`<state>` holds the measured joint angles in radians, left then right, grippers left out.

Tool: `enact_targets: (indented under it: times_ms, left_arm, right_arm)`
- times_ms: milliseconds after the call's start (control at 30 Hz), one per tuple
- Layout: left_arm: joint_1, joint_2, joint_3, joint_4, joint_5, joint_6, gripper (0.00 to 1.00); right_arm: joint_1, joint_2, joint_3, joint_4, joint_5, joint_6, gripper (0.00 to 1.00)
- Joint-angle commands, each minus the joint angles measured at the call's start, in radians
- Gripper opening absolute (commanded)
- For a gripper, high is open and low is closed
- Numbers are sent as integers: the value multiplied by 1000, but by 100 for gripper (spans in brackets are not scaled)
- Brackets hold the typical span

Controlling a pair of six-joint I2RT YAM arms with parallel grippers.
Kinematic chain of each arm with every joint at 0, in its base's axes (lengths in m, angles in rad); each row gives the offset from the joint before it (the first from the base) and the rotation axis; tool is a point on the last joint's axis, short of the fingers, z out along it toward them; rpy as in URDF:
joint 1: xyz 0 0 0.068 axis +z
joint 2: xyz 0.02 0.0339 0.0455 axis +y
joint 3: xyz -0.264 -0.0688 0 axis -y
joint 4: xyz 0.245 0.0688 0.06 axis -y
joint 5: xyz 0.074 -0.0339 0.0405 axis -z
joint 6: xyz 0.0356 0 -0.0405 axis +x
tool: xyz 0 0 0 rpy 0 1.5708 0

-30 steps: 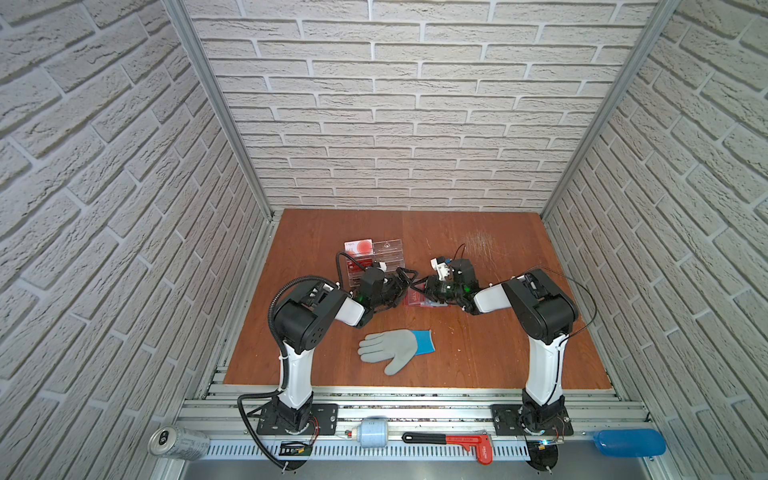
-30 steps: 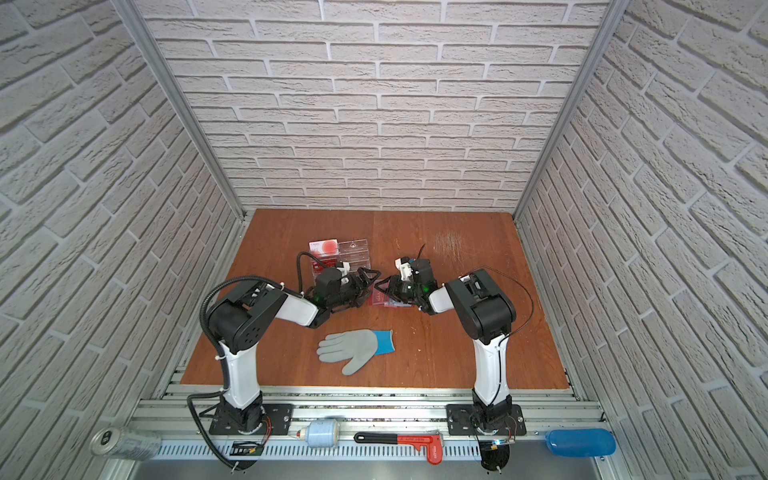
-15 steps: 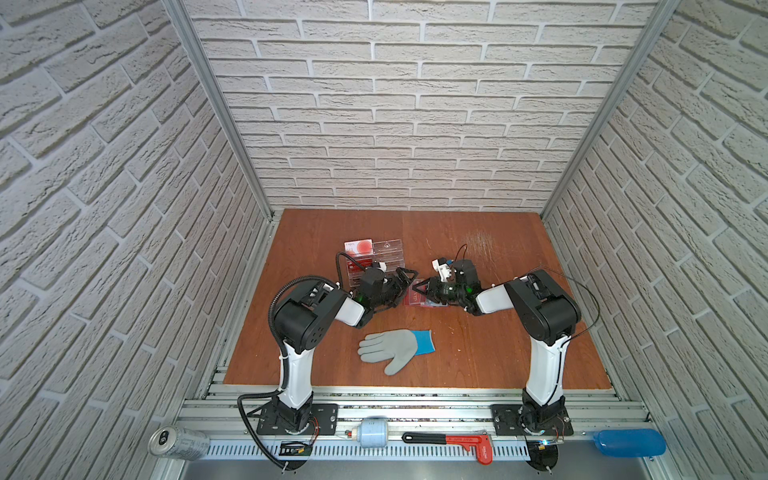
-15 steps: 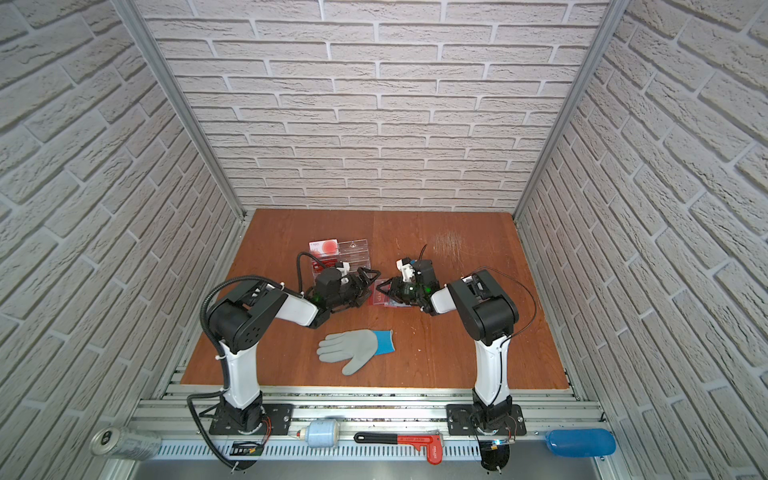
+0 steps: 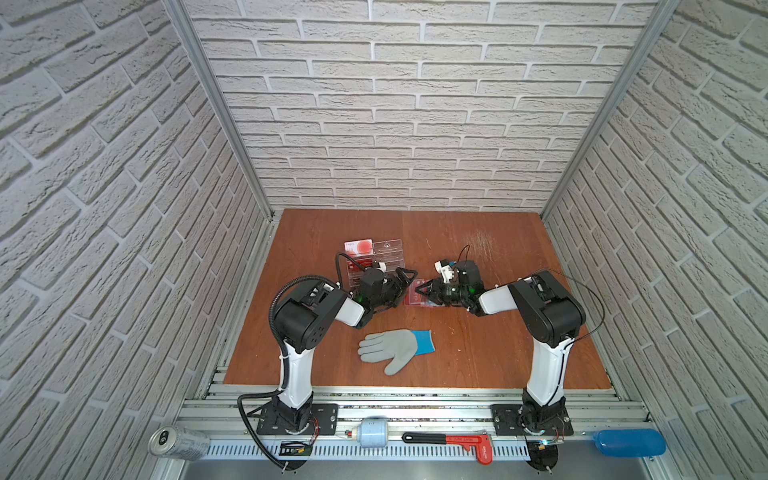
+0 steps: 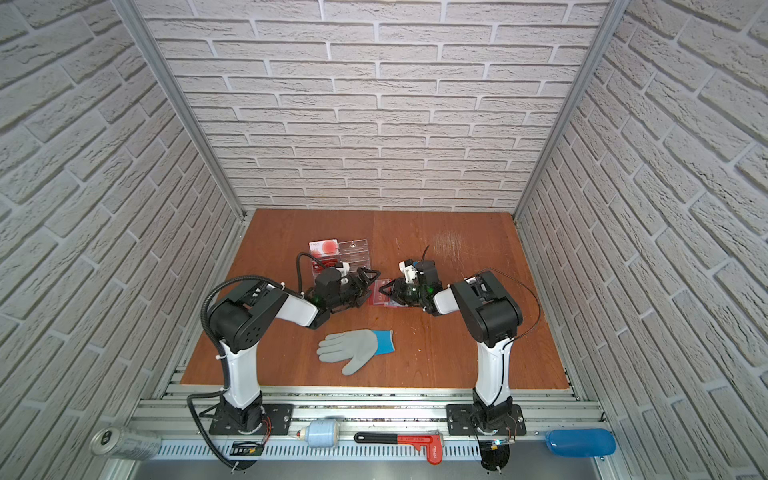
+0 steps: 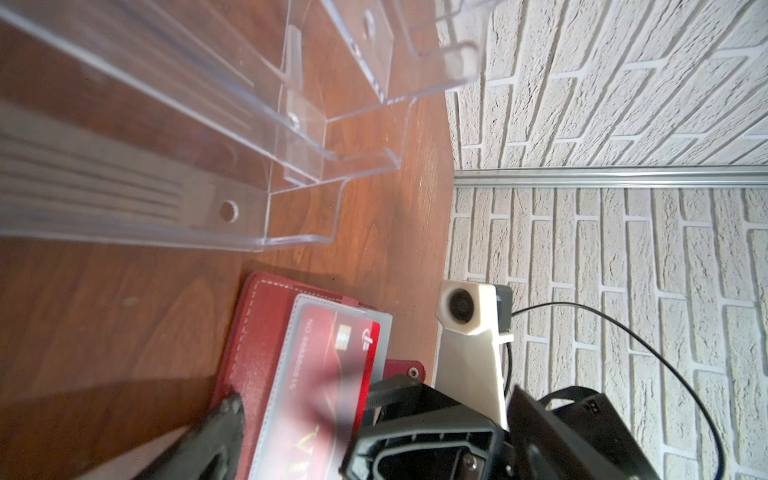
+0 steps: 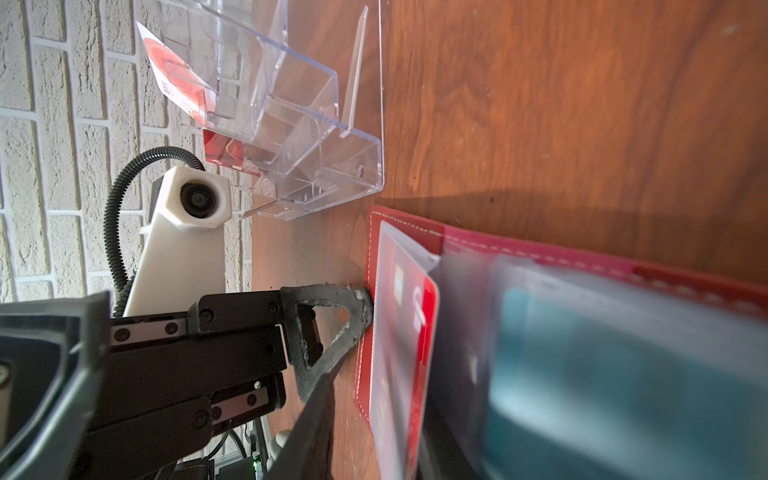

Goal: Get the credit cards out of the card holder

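Note:
The dark red card holder (image 5: 413, 297) lies open on the table between both grippers in both top views. In the right wrist view a dark red card (image 8: 419, 332) sits in a clear sleeve. A light blue card (image 8: 602, 374) sits in a nearer, blurred sleeve. My left gripper (image 5: 405, 282) is wide open. One of its fingers (image 7: 226, 419) rests on the holder's (image 7: 253, 353) stitched edge. My right gripper (image 8: 395, 419) holds its jaws narrow on either side of the red card's sleeve. A strip of table shows between one finger and the holder.
A clear acrylic tiered stand (image 5: 376, 259) holding a white card with red circles (image 5: 358, 247) stands just behind the left gripper. A grey glove with a blue cuff (image 5: 395, 349) lies nearer the front. A can (image 5: 178, 444) and a red-handled tool (image 5: 453, 440) lie on the front rail.
The right gripper has shifted very slightly at the holder and its jaws have narrowed a little. The left arm has not moved.

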<state>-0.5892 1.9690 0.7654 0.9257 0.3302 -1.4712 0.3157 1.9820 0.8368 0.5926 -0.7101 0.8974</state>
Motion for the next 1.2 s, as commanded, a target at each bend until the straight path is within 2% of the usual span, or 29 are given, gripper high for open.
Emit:
enact_targets:
  times_ms: [0,1167]
  left_arm:
    - [5,41,-20,-15,1,-1,98]
    - [5,51,-11,-15,1,-8,98]
  right_arm:
    - [-7,-46,-18,26,-22,-13,30]
    - [-48,-69,-36,13,-40,-27,21]
